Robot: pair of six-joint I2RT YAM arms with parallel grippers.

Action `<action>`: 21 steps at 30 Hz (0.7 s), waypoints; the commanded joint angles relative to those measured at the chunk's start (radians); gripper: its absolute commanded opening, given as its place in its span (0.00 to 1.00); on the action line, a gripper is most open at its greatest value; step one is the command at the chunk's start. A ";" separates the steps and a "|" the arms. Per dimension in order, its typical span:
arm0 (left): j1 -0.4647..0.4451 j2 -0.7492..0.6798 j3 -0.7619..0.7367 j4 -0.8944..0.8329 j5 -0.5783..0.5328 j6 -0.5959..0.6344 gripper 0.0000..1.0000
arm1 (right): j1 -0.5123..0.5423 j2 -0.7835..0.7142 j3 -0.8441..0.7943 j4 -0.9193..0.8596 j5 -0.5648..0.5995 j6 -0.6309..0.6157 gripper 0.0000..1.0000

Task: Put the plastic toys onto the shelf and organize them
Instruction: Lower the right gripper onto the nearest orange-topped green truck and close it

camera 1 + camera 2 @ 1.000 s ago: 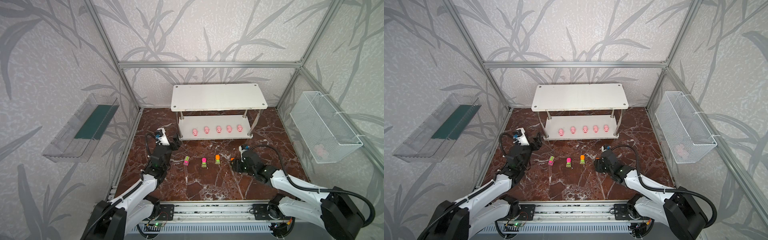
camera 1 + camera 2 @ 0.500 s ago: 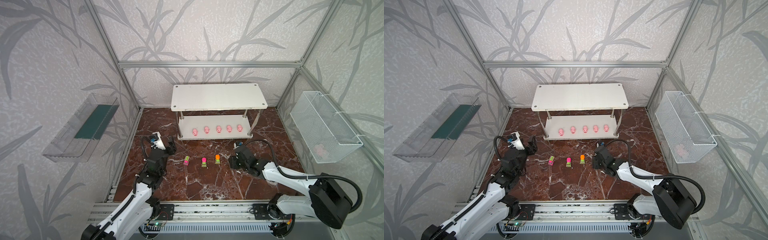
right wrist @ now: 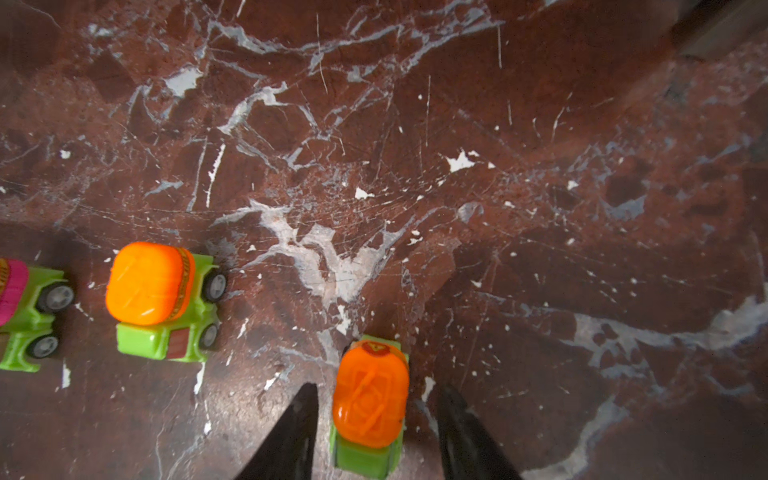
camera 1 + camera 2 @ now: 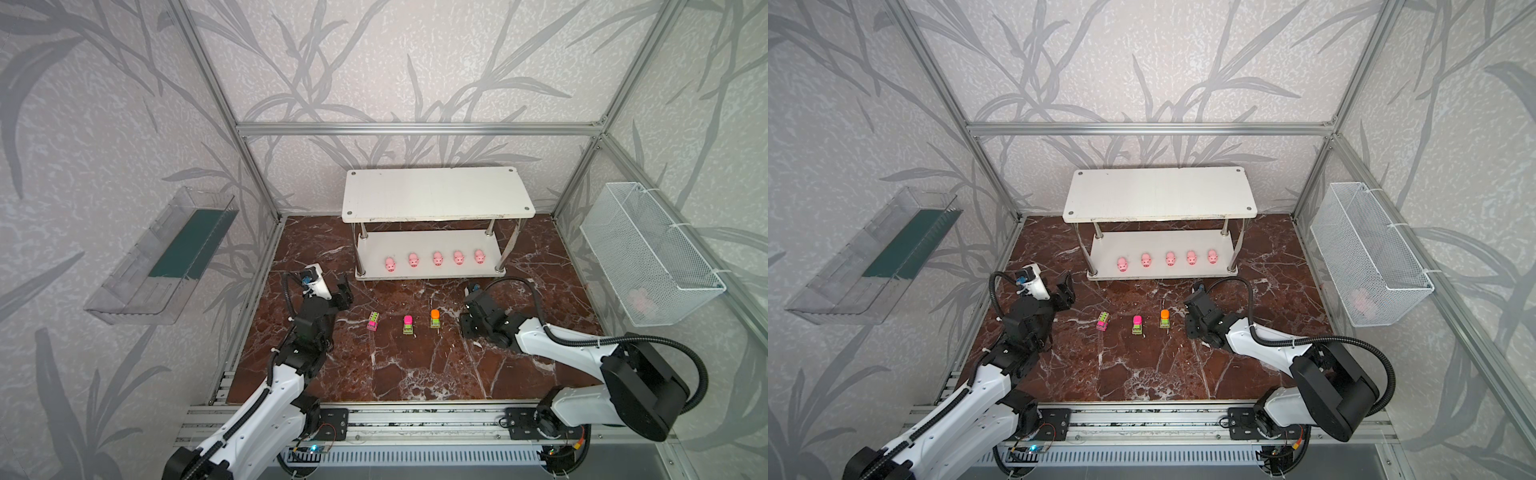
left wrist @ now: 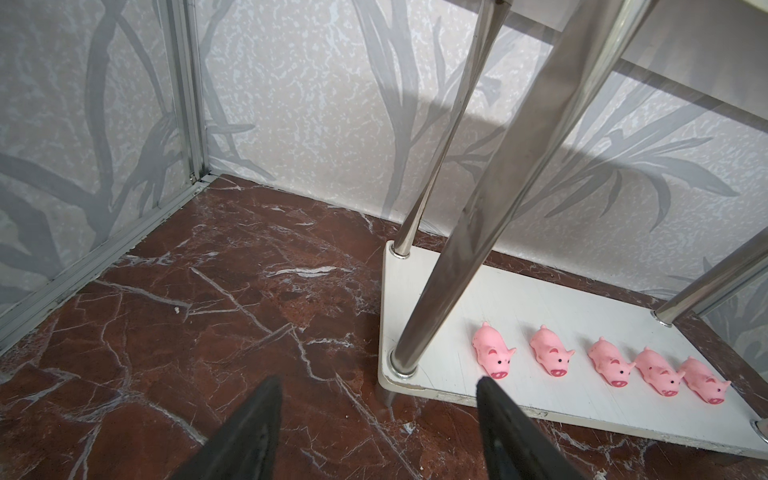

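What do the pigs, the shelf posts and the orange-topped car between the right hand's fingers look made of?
Pigs: probably soft rubber or vinyl, matte; dull pink skin, rounded moulded forms. Shelf posts: polished chrome-look metal; mirror-like reflections. Orange-topped car: hard glossy plastic, likely; highlights and moulded relief on top.

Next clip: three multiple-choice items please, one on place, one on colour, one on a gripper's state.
1. The five pigs stand on the shelf's: A top board; B lower board; C neither, the floor.
2. The top of the car between the right gripper's fingers is: A pink; B orange; C blue.
3. The left gripper is: A shut on a pig; B shut on a car; C open, empty.
B, pigs line the lower board; B, the right wrist view shows orange; C, its fingers stand apart, nothing between.
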 commanded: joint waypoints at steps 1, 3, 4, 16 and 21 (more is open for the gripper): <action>-0.001 0.006 0.002 0.005 -0.011 -0.006 0.72 | 0.004 0.024 0.026 -0.004 0.019 -0.005 0.45; -0.002 0.012 -0.001 0.009 -0.010 -0.006 0.72 | 0.004 0.036 0.031 -0.009 0.019 -0.003 0.44; -0.001 0.014 -0.001 0.010 -0.010 -0.006 0.72 | 0.003 0.040 0.035 -0.016 0.019 -0.003 0.44; -0.001 0.021 -0.007 0.018 -0.007 -0.011 0.72 | 0.003 0.067 0.046 0.006 0.021 0.018 0.39; -0.001 0.027 -0.008 0.021 -0.005 -0.014 0.72 | 0.001 0.075 0.050 0.010 0.024 0.021 0.29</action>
